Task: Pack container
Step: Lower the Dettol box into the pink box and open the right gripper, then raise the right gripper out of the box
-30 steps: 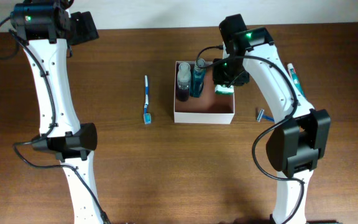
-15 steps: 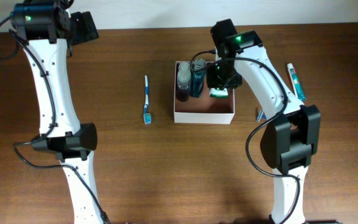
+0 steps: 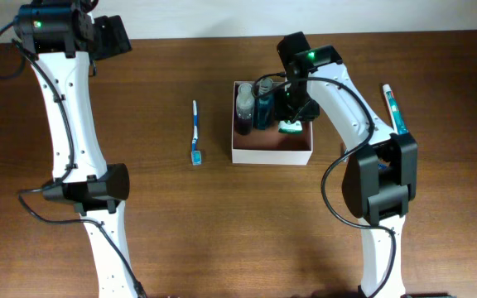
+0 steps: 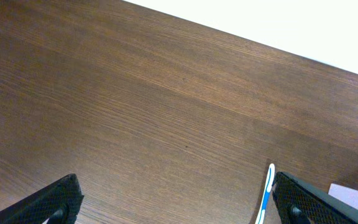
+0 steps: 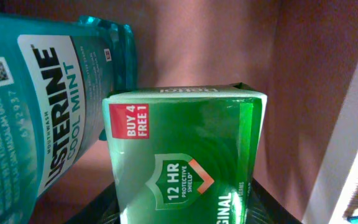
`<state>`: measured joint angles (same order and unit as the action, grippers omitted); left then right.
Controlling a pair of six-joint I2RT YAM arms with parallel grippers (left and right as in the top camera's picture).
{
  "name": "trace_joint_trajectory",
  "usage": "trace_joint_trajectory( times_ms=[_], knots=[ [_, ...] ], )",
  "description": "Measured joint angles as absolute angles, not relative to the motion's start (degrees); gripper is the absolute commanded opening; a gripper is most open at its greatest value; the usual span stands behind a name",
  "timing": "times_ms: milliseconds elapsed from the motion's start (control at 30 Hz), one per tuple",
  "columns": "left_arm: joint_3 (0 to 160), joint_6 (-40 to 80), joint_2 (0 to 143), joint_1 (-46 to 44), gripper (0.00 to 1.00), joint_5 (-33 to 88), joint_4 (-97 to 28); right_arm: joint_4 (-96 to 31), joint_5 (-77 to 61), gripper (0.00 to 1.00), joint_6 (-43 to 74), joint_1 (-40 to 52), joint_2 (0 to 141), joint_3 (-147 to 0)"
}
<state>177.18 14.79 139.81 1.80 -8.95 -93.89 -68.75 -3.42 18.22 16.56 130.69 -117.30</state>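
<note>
The container (image 3: 268, 146), mid-desk, holds a dark bottle (image 3: 244, 109), mouthwash (image 5: 36, 93) and a green box (image 5: 179, 162). The right end effector (image 3: 293, 112) is over that box, though whether it pinches the box cannot be told. A toothbrush (image 3: 195, 132) left of the container and a tube (image 3: 394, 108) to its right lie unpacked. The left end effector (image 4: 179, 199) is spread and empty.

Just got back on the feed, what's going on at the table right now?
The right claw is down inside the container with a green box between its fingers, beside the Listerine bottle. Whether it grips the box or has let go is unclear. A dark bottle also stands in the container. The left claw hangs open over the table at the far left, holding nothing. A toothbrush and a toothpaste tube lie outside the container.
</note>
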Motion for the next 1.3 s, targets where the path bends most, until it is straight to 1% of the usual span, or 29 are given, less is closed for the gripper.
trace_joint_trajectory(
  times_ms=[33,133,267,600,767,1100,1300],
  knots=[
    [177.2,14.8,139.8,1.8,0.99,-9.0,-93.9,-68.7,-3.4,0.48,18.2,16.6,130.7,-117.2],
    [177.2,14.8,139.8,1.8,0.99,-9.0,-93.9,-68.7,-3.4,0.55,18.2,16.6,130.7,-117.2],
    [177.2,14.8,139.8,1.8,0.99,-9.0,-93.9,-68.7,-3.4,0.59,18.2,16.6,130.7,-117.2],
    [177.2,14.8,139.8,1.8,0.99,-9.0,-93.9,-69.2,-3.4,0.58,18.0,16.6,130.7,-117.2],
    [177.2,14.8,139.8,1.8,0.99,-9.0,-93.9,-73.4,-3.4,0.58,17.8,16.0,130.7,-118.1],
    [177.2,14.8,139.8,1.8,0.99,-9.0,-93.9,-83.1,-3.6,0.59,15.7,11.3,130.8,-130.5],
    [177.2,14.8,139.8,1.8,0.99,-9.0,-93.9,-88.2,-3.5,0.65,13.0,9.6,130.7,-137.2]
  ],
)
